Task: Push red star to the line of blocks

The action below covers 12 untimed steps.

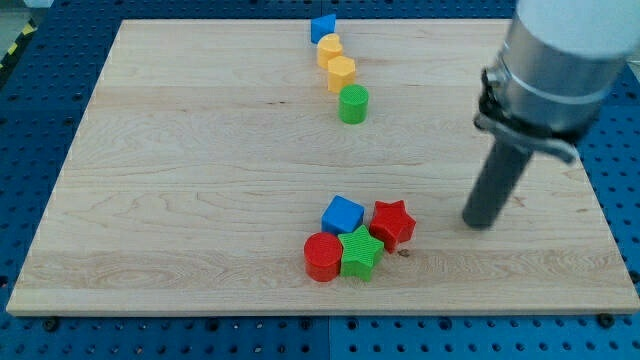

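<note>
The red star [392, 222] lies in a cluster near the view's bottom, touching a blue cube [342, 214] and a green star [360, 252], with a red cylinder [322, 257] at the cluster's left. The line of blocks runs down from the view's top: a blue block [322, 27], a yellow cylinder [329, 48], a yellow hexagon-like block [341, 73] and a green cylinder [352, 104]. My tip [480, 222] rests on the board to the right of the red star, a clear gap apart from it.
The wooden board [200, 180] lies on a blue perforated table. A black-and-white marker [551, 46] sits at the board's top right corner.
</note>
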Available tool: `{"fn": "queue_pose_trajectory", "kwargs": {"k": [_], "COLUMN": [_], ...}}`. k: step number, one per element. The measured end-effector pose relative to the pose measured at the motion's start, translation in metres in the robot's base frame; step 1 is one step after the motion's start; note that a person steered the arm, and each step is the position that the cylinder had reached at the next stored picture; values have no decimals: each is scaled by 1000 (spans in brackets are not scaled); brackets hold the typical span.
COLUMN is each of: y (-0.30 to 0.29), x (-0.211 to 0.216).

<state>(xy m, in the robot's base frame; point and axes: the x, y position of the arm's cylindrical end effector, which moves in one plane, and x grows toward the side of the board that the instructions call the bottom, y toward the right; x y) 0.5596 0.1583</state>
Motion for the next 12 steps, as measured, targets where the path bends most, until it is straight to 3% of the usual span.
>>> {"fn": "queue_pose_trajectory", "kwargs": {"k": [1,2,3,8,12], "y": [-30,-82,-98,-61,-102], "x": [56,49,27,-55,-58]}}
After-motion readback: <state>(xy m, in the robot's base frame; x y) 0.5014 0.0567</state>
